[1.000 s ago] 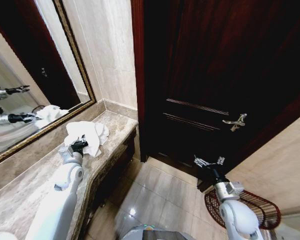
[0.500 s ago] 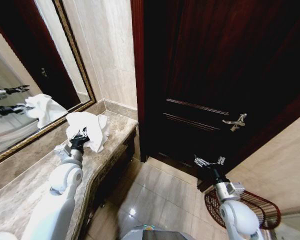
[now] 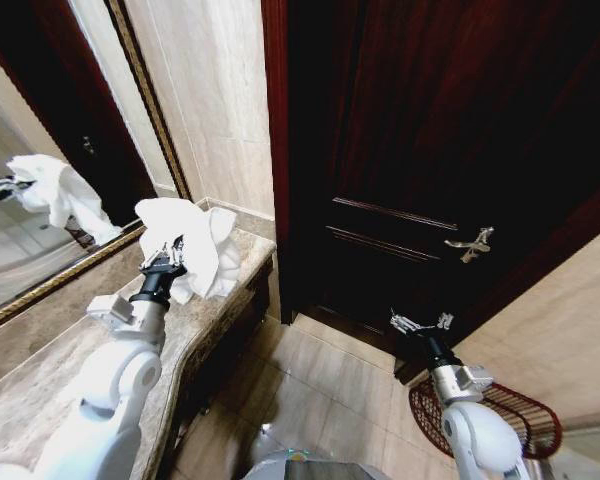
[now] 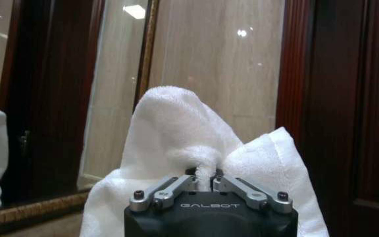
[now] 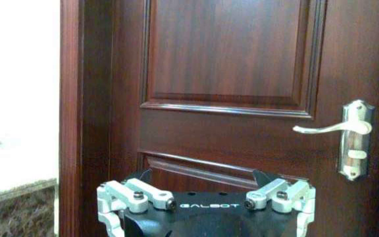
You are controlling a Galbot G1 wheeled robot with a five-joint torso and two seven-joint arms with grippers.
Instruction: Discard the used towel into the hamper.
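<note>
Hanging from the left pincer [image 3: 166, 262], whose jaws are pinched tight on a bunched fold, the white towel [image 3: 195, 245] is lifted clear above the marble table [image 3: 40, 390], beside the mirror [image 3: 40, 180]. The hamper [image 3: 500, 415] stands on the floor on the far side of the dark door [image 3: 430, 150] from the towel, well apart from it and close by the right pincer [image 3: 418, 322], which waits open and empty. I judge the carry must cross rightward and downward past the door.
</note>
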